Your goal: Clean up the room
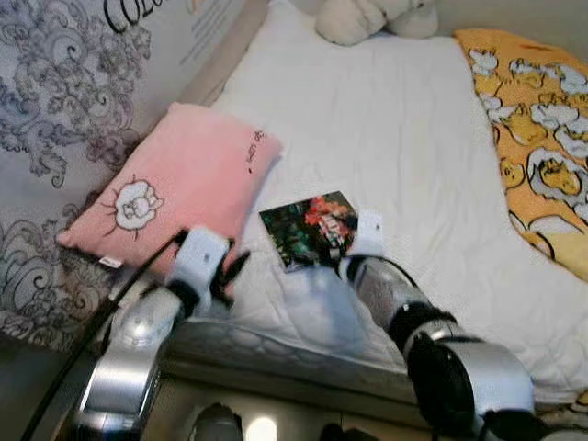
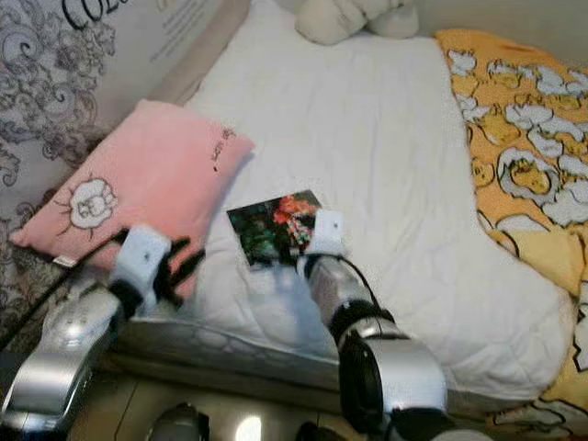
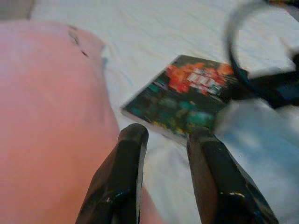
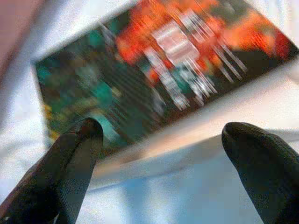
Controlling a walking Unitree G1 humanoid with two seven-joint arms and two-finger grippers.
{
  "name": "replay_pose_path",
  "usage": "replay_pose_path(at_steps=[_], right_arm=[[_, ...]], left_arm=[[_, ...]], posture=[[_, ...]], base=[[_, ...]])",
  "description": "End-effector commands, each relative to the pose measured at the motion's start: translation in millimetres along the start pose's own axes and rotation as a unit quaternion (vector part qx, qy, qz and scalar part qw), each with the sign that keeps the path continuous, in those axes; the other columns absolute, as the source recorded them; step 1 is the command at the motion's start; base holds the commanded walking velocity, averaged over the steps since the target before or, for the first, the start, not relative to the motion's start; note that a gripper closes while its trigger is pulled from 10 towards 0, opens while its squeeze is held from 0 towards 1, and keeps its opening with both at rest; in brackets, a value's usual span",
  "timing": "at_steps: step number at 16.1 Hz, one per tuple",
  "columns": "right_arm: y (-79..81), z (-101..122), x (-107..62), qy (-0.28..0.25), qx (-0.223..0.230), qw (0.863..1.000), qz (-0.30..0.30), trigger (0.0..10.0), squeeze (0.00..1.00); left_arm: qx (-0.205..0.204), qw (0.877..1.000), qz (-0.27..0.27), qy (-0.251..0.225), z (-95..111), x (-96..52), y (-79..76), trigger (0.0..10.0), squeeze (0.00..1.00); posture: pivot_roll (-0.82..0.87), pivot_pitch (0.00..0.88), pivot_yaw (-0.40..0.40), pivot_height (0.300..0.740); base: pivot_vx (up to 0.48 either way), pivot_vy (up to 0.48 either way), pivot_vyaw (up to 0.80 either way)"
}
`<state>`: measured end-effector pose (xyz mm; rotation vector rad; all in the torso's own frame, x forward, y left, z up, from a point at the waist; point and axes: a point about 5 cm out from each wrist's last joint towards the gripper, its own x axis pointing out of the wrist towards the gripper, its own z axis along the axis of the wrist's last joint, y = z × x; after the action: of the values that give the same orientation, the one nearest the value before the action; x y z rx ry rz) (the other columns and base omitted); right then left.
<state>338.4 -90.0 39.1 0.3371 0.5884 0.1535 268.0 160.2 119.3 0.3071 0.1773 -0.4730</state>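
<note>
A dark book [image 1: 308, 228] with a red and green cover lies flat on the white bed [image 1: 367, 119], just right of a pink pillow [image 1: 175, 184]. My right gripper [image 4: 163, 140] stands open right at the book's near edge [image 4: 154, 84], fingers [image 4: 74, 154] spread wide either side of it, nothing held. My left gripper [image 3: 166, 154] hovers over the pillow's near corner [image 3: 46, 116], its fingers [image 3: 131, 158] slightly apart and empty, with the book [image 3: 187, 98] just ahead of them.
An orange blanket [image 1: 537, 138] with white cartoon figures covers the bed's right side. A cream plush toy [image 1: 367, 16] sits at the far end. A patterned grey wall panel [image 1: 55, 83] runs along the left. The bed's front edge [image 1: 276, 358] is below my arms.
</note>
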Motion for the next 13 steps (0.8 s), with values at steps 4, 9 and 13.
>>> replay_pose_path(at_steps=[4, 9, 13], right_arm=[[-29.4, -24, -7.6, 0.028, -0.018, 0.999, -0.037, 10.0, 0.0], [-35.6, -42, -11.4, 0.048, -0.016, 0.997, -0.051, 10.0, 0.0], [-37.2, -52, -13.9, 0.051, -0.014, 0.997, -0.052, 10.0, 0.0]], left_arm=[[0.004, 1.0, 0.01, -0.009, 17, 19.1, 8.8, 10.0, 0.0], [-0.169, 0.985, 0.02, 0.018, 3, 37.5, 6.1, 10.0, 0.0], [0.158, 0.987, -0.005, 0.025, -1, 46.5, -13.8, 10.0, 1.0]], posture=[[0.33, 0.104, -0.065, 0.74], [0.32, 0.142, -0.043, 0.74], [0.29, 0.162, -0.028, 0.74]], base=[[0.0, 0.0, 0.0], [0.0, 0.0, 0.0], [0.0, 0.0, 0.0]])
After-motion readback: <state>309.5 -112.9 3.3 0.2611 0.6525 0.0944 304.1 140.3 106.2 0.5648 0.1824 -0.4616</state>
